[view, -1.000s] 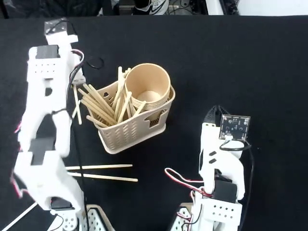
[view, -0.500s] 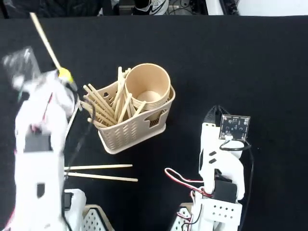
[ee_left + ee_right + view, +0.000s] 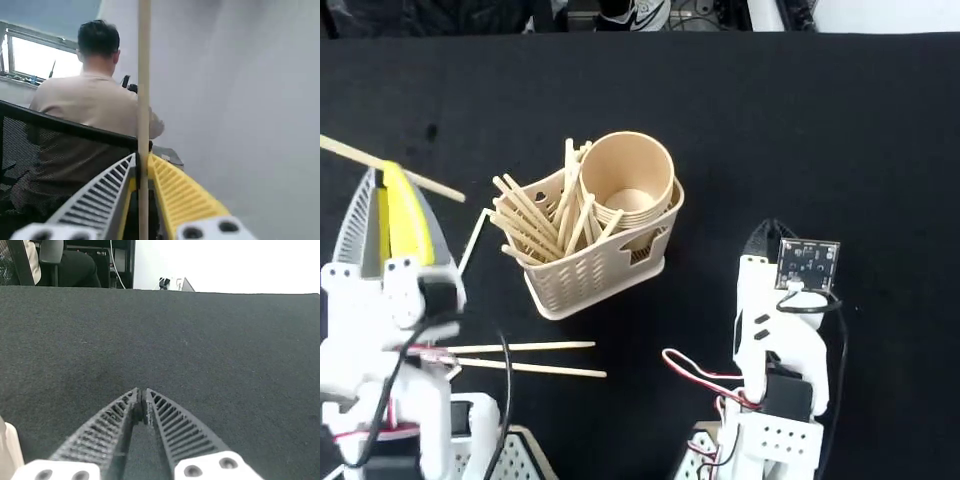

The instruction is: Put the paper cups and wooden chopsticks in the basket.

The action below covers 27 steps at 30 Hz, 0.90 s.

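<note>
Left end effector (image 3: 382, 180) pinches one pale, slender wooden chopstick (image 3: 440, 188) — long axis crosswise to the fingertips, aloft above the counter (image 3: 770, 120), left of the basket (image 3: 590, 270). Right end effector (image 3: 141, 394) — closed, empty.

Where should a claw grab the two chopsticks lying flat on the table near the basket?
Around mid-length on each of the loose chopsticks, straight down from above, fingers either side of the thin shaft. They lie flat on the table and slightly splayed, so one at a time seems safest. The left gripper is shut on a held chopstick.
</note>
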Tool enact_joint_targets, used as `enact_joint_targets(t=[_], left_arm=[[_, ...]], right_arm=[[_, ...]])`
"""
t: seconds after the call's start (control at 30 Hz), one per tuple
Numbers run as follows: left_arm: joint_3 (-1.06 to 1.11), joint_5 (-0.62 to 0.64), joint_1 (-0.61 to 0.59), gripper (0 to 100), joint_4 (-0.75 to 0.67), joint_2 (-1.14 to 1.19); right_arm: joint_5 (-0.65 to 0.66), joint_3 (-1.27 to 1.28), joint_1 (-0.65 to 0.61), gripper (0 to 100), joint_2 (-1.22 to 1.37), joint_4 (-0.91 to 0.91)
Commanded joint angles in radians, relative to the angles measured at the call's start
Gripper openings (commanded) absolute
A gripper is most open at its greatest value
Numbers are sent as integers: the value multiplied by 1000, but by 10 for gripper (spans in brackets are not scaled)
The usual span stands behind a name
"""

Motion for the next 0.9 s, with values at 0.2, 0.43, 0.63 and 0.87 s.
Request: enact_joint_targets(t=[0.2,0.43,0.63,0.87], left_arm=[[74,-31,403,29,63,-20],[163,-218,450,30,60,-18],[77,-72,443,160,233,-15],[-90,-81,430,179,368,107]], right_arm=[[9,-15,11,13,-47,-5],[9,-15,11,13,-47,-5],[9,-15,11,13,-47,-3],[9,-15,11,13,-47,-3]])
